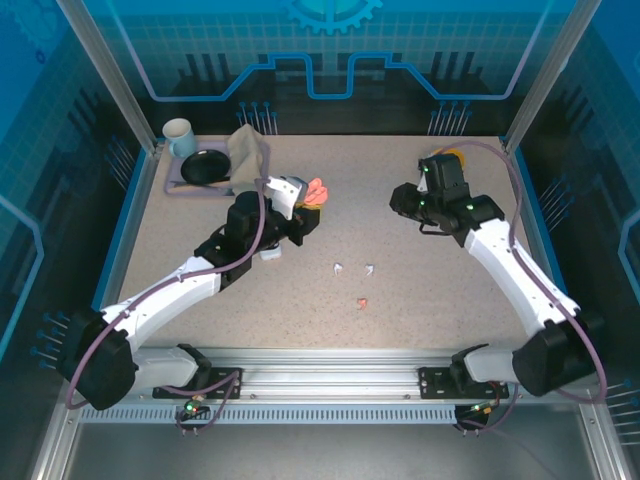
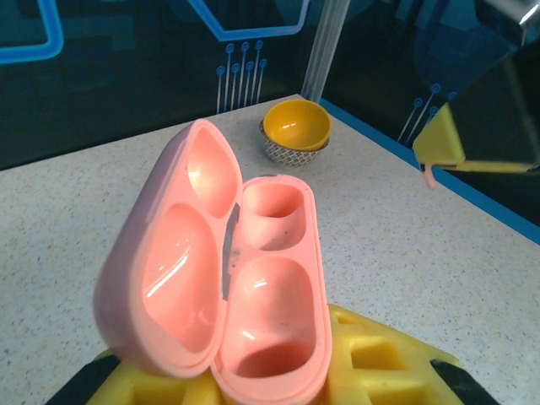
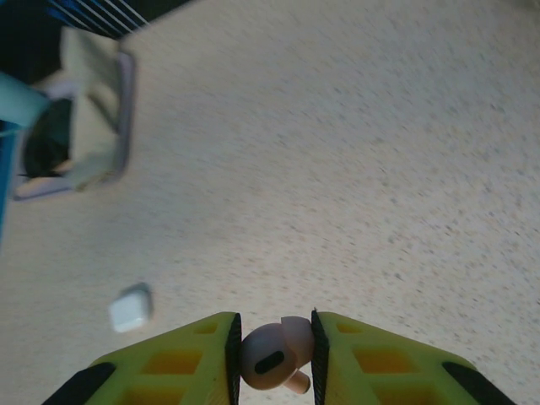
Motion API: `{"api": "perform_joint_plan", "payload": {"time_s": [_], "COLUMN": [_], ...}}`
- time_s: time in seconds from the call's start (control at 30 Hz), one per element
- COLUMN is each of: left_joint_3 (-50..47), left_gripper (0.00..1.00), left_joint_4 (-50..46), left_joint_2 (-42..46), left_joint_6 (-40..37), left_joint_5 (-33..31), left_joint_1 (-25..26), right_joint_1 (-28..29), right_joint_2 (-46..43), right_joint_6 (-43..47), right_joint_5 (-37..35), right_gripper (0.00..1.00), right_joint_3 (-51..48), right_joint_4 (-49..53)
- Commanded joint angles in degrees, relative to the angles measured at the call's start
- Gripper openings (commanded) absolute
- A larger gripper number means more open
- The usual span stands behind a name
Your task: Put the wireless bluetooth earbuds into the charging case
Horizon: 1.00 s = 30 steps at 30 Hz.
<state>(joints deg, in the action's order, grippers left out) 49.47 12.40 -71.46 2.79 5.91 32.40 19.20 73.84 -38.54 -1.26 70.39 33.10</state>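
Nearest, a pinkish earbud [image 3: 268, 360] is pinched in the right claw [image 3: 273, 333], an open pink charging case [image 2: 228, 278] clamped in the left claw [image 2: 261, 380]. Overhead, two white earbuds [image 1: 340, 268] and a seemingly pink earbud [image 1: 361, 303] are shown loose on the worktop [image 1: 450, 300].

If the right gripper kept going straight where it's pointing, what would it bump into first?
Most likely the bare table, with the pink earbud pinched in the right gripper touching down first. The white case lies off to one side; depth is hard to judge.
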Motion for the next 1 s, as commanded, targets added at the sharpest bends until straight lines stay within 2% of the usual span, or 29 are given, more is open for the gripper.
{"api": "perform_joint_plan", "payload": {"time_s": [0.0, 0.23, 0.47, 0.67, 0.97], "left_joint_3": [2.22, 2.89, 4.31, 6.53, 9.71], "left_gripper": [0.0, 0.0, 0.0, 0.0, 0.0], "left_joint_4": [3.17, 4.37, 6.23, 6.43, 5.44], "left_joint_2": [0.27, -0.25, -1.32, -2.92, -5.44], "left_joint_6": [-3.12, -7.55, -12.65, -12.74, -12.42], "left_joint_5": [2.95, 0.8, -6.65, -8.86, -10.32], "left_joint_1": [1.09, 4.6, 8.42, 9.3, 10.63], "right_joint_1": [2.3, 8.7, 15.06, 17.94, 20.67], "right_joint_2": [-3.73, -8.46, -12.23, -14.14, -13.82], "right_joint_6": [-0.68, -2.23, -2.5, -2.67, -5.32], "right_joint_5": [-1.0, -3.59, -5.98, -6.38, -7.75], "right_gripper": [0.3, 0.3, 0.31, 0.31, 0.31], "right_joint_3": [2.19, 3.36, -0.28, -3.62, -6.92], "right_joint_4": [-3.28, -9.02, -19.67, -26.23, -30.51]}}
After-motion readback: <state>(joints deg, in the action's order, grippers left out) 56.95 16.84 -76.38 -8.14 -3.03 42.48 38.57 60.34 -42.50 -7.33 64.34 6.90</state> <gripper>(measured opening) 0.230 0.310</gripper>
